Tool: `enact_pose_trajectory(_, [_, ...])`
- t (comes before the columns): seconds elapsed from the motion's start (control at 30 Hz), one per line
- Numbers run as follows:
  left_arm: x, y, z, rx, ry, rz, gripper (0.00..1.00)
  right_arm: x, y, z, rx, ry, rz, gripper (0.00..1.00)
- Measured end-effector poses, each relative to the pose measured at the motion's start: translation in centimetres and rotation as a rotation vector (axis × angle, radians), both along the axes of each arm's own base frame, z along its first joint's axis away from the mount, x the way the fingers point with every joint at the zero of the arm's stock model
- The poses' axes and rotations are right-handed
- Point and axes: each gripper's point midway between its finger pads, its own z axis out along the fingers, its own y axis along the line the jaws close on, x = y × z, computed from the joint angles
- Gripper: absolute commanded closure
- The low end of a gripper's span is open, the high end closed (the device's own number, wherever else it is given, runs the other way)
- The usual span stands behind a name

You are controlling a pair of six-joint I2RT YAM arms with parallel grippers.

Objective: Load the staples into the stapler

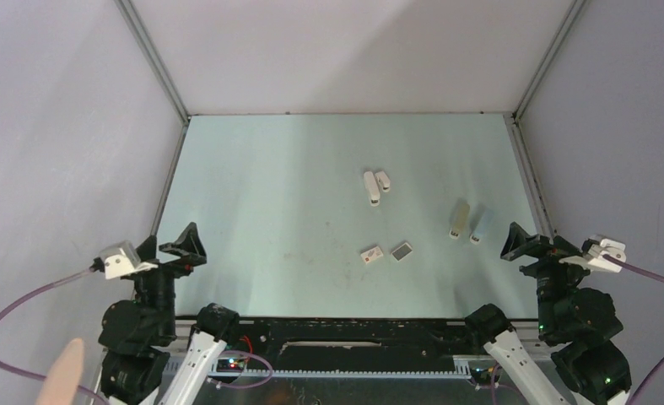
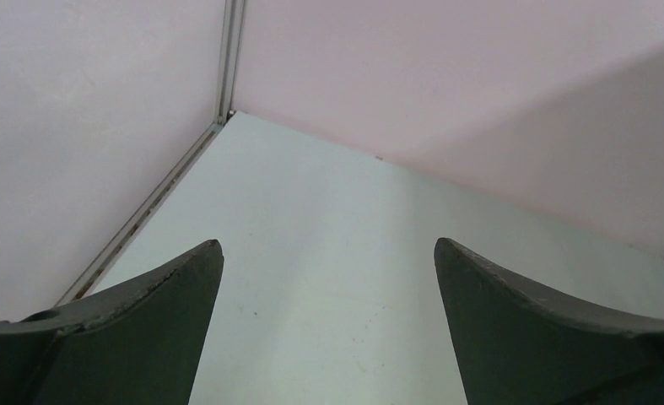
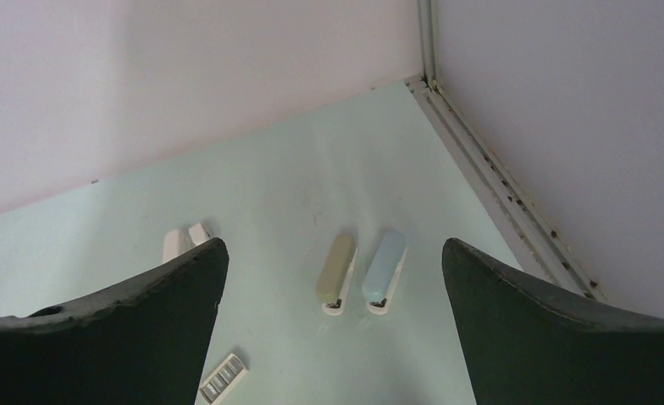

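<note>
Staples first: the little white box with faint red print lies on the table toward its near edge, a bit right of centre; its grey tray of staples lies just beside it on the right, with a thin gap between the two; neither arm touches them; on my right wrist camera the tray shows at the bottom edge, close to one finger, and the box is hidden there; the white stapler lies farther back, well apart from the staples; I see it as two pale parts side by side, and I cannot tell whether it is swung open or in two pieces; the beige stapler and the blue-grey stapler lie side by side toward the right edge, just beside each other, beige on the left; the left gripper hangs over the table's left edge with its fingers spread wide and nothing between them, and my left wrist view shows only bare table; the right gripper hangs at the right edge, fingers likewise spread wide and empty; the two coloured staplers show in the gap between its fingers on the wrist view
</note>
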Motion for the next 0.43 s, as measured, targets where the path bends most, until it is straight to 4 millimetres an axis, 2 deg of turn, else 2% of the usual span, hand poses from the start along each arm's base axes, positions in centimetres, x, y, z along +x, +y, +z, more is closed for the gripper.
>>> enact_pose_trajectory(0.13, [1.2,-0.3,-1.4,0.008,0.027,0.007,0.02,-0.1,-0.1,0.0,-0.005,-0.014,-0.003,0.01])
enact_pose_trajectory(0.43, [2.0,-0.3,-1.4,-0.021,0.002,0.030,0.02,-0.2,-0.2,0.1,-0.009,-0.026,-0.014,0.01])
